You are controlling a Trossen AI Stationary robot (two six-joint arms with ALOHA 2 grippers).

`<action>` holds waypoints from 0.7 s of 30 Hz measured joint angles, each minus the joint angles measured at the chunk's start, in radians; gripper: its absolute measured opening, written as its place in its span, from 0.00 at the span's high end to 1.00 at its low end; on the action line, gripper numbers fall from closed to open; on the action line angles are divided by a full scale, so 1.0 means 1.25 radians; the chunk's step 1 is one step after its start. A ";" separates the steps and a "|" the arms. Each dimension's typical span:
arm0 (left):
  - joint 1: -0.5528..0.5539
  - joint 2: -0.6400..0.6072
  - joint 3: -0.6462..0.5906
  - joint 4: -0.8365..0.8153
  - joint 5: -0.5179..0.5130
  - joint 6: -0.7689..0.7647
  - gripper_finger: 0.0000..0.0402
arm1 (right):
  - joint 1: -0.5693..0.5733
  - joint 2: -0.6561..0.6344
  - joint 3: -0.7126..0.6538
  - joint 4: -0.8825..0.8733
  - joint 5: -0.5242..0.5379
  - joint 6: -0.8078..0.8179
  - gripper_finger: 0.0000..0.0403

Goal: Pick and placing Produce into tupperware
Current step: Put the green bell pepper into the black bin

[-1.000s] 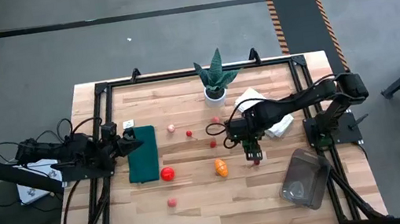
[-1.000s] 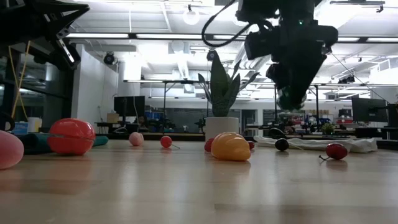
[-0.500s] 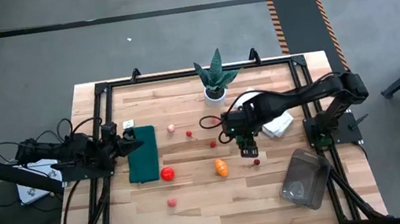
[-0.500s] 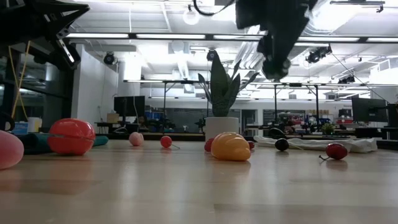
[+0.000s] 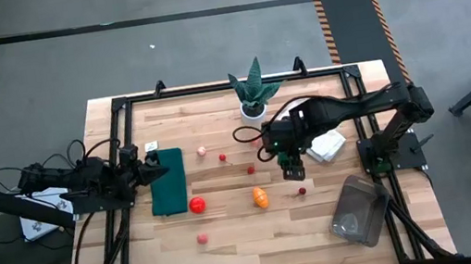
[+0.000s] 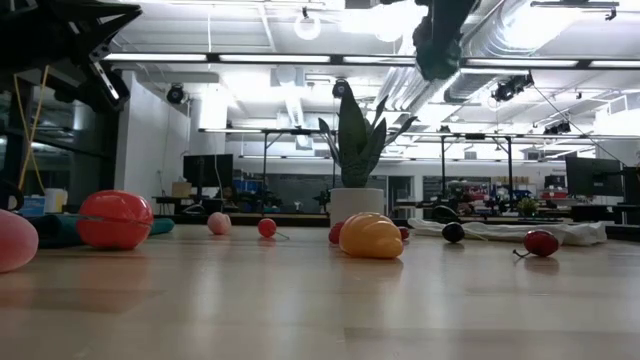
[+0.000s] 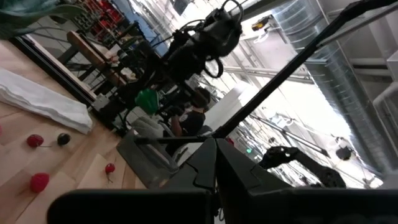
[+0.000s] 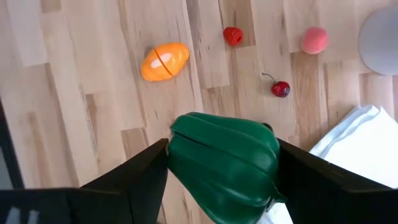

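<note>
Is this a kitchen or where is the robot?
Probably a robotics lab or workshop, not a kitchen: a wooden table holding toy produce, ceiling strip lights, and desks with monitors behind.

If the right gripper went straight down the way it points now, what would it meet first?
Probably bare table. The right gripper, clamped on a green vegetable, points down at open wood, between the orange fruit and the white cloth. Depth is unclear, so the cloth's edge could be close.
</note>
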 joint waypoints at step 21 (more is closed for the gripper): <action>0.000 0.000 0.000 0.000 0.011 -0.002 1.00 | 0.000 -0.032 0.084 -0.123 0.008 0.072 0.37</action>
